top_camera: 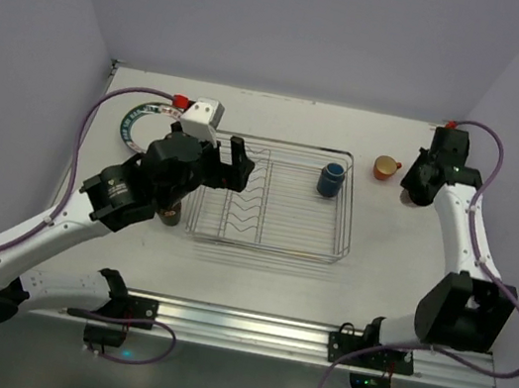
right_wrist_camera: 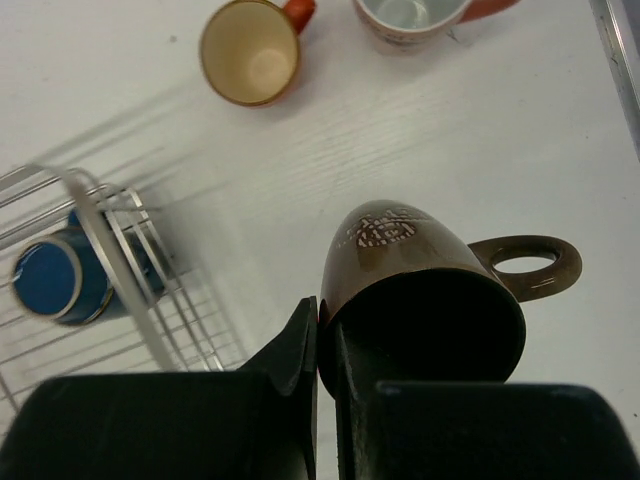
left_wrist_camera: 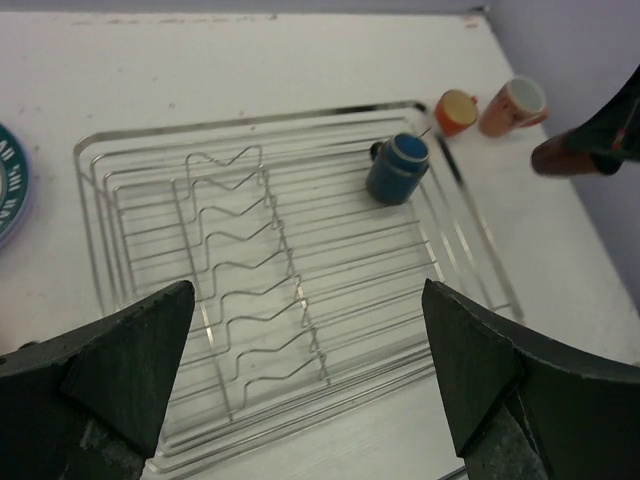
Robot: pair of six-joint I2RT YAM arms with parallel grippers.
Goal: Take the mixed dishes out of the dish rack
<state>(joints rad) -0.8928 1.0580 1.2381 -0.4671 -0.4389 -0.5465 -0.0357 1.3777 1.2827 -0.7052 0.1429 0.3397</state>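
Observation:
The dish rack point(top_camera: 341, 231) is a silver wire basket in the middle of the table. The only dish in it is a blue mug point(top_camera: 331, 178), upside down in the far right corner. My left gripper point(top_camera: 234, 165) hovers over the rack's left end, open, nothing between its fingers point(left_wrist_camera: 130, 370). The left wrist view shows the rack's zigzag dividers point(left_wrist_camera: 270, 230) and the blue mug point(left_wrist_camera: 397, 168). My right gripper point(right_wrist_camera: 327, 340) is shut on the rim of a maroon mug point(right_wrist_camera: 420, 290), above the table to the right of the rack. An orange mug point(right_wrist_camera: 250, 50) and a pink mug point(right_wrist_camera: 410, 15) stand nearby.
A dark-rimmed plate lies left of the rack, partly under the left arm. A small dark object point(top_camera: 172, 213) stands by the rack's left side. The orange mug point(top_camera: 385, 167) sits between the rack and my right gripper point(top_camera: 417, 187).

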